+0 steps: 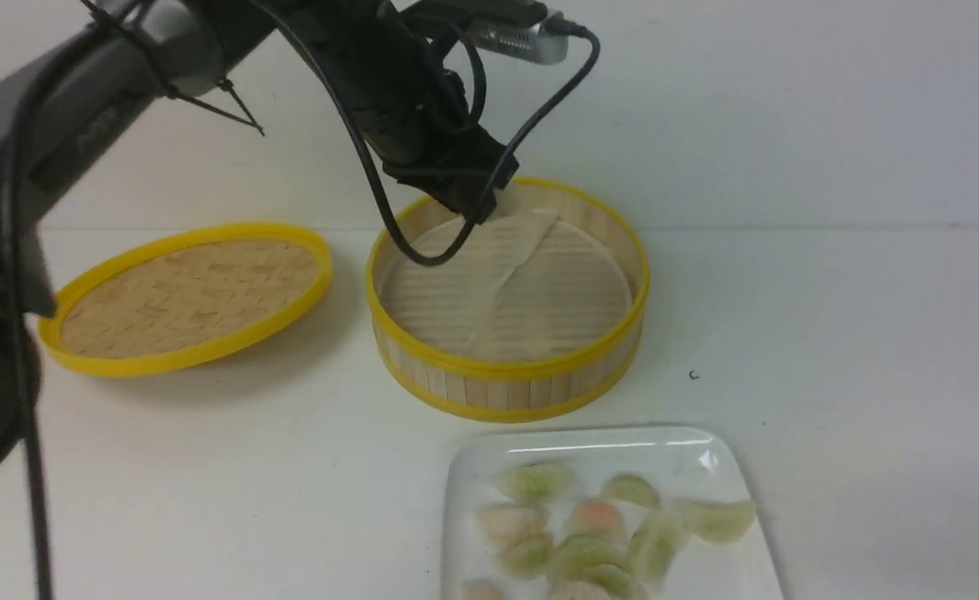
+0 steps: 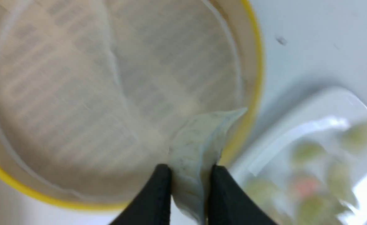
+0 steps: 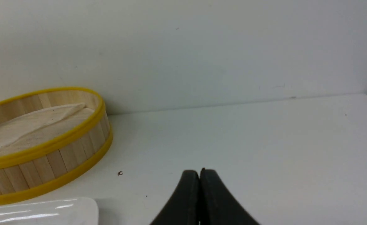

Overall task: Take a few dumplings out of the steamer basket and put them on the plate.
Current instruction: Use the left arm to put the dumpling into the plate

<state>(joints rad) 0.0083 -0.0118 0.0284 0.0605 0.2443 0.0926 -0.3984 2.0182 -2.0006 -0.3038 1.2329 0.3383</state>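
My left gripper (image 2: 189,168) is shut on a pale whitish dumpling (image 2: 199,147), which hangs above the near rim of the steamer basket (image 2: 255,78). From the front, this gripper (image 1: 479,208) hovers over the far side of the basket (image 1: 506,367), and its own body hides the held dumpling. Only a creased paper liner (image 1: 497,283) shows on the basket floor. Several green and pinkish dumplings (image 1: 589,521) lie on the white plate (image 1: 589,442) in front of the basket. My right gripper (image 3: 199,172) is shut and empty, low over the bare table to the basket's right.
The flat woven lid (image 1: 189,287) with its yellow rim lies on the table left of the basket. A white wall rises just behind the basket. A corner of the plate (image 3: 46,209) shows in the right wrist view.
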